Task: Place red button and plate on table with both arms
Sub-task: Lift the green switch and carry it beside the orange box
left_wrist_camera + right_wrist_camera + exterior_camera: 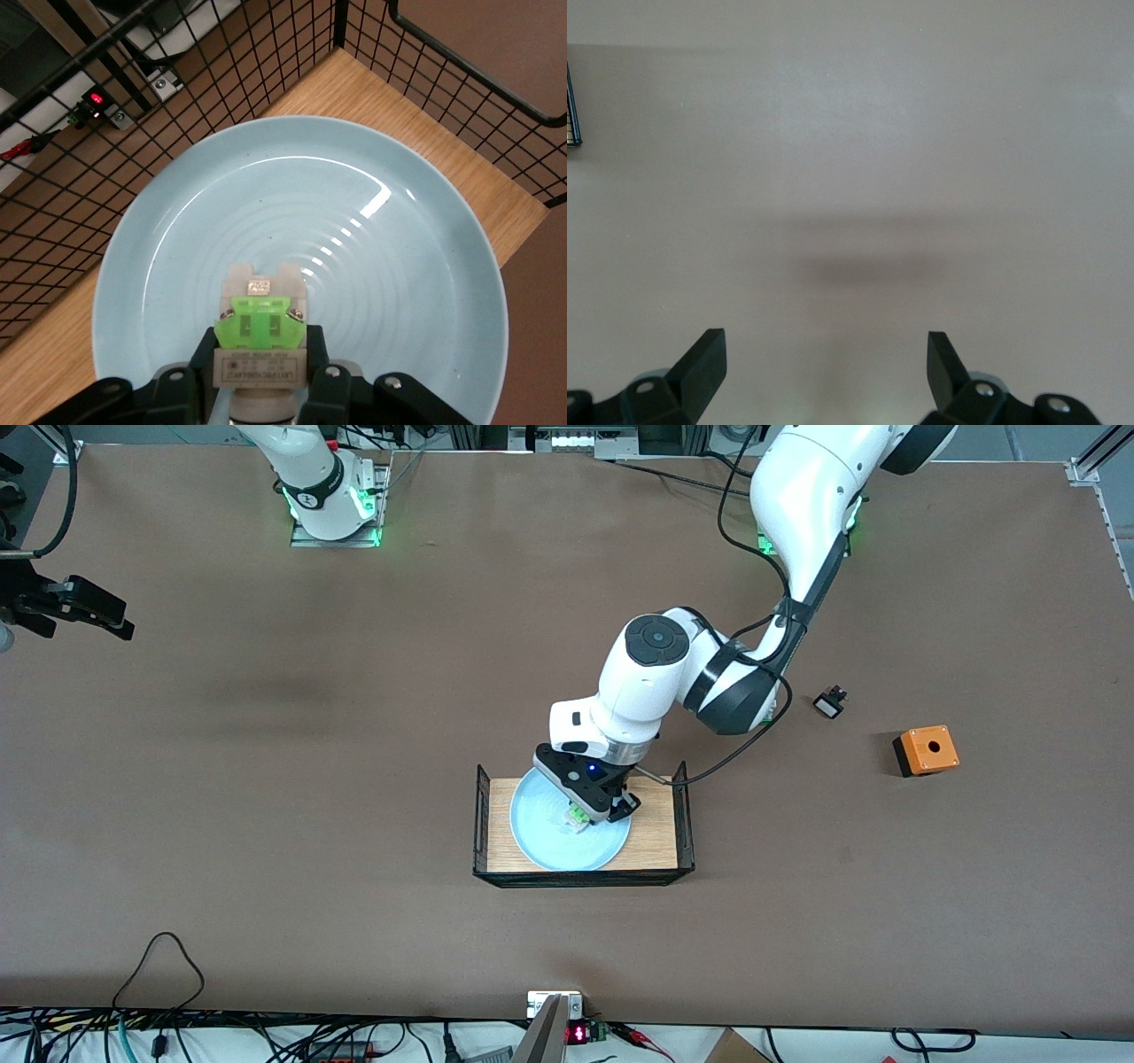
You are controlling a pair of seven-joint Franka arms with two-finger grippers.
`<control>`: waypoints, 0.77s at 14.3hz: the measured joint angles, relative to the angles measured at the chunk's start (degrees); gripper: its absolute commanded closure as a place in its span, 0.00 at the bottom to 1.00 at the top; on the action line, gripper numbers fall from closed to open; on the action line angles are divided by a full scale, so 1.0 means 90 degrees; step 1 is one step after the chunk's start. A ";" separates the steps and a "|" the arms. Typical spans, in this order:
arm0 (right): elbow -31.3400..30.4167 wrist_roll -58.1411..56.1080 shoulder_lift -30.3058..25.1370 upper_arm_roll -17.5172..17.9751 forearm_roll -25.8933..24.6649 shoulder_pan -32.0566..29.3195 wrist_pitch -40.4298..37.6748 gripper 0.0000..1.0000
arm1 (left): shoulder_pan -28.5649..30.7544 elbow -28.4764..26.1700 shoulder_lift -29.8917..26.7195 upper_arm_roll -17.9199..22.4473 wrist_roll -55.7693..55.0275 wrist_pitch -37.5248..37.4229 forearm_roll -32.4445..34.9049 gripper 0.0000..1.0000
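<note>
The light blue plate (549, 841) lies on the wood-topped rack (660, 841) in the middle of the brown table (266, 779). My left gripper (589, 810) is down over the plate, shut on a button unit (578, 815) with a whitish body and a green middle block. In the left wrist view the fingers (323, 350) grip both sides of the unit (261, 323) over the plate (399, 266); its cap end is hidden, so the cap's colour does not show. My right gripper (89, 607) waits open and empty over bare table (850, 133) at the right arm's end, fingertips apart (824, 341).
The rack has black mesh ends (266, 62) close around the plate. A small black-and-white part (830, 703) and an orange box with a hole (926, 749) lie toward the left arm's end. Cables run along the table edge nearest the front camera.
</note>
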 measured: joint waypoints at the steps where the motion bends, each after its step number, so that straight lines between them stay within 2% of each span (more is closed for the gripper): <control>1: 0.0001 0.0000 0.0000 0.0000 0.0000 0.0000 0.0000 0.00 | 0.0001 0.0045 -0.0099 -0.0001 -0.0005 -0.0204 -0.0210 0.81; 6: 0.0004 0.0000 0.0000 0.0000 0.0000 0.0000 0.0000 0.00 | 0.0269 0.0173 -0.1179 0.0002 -0.0220 -0.1942 -0.0751 0.81; 11: 0.0004 0.0000 0.0000 0.0001 0.0004 0.0000 0.0005 0.00 | 0.1273 0.0169 -0.1924 0.0006 -0.0228 -0.4208 -0.1059 0.81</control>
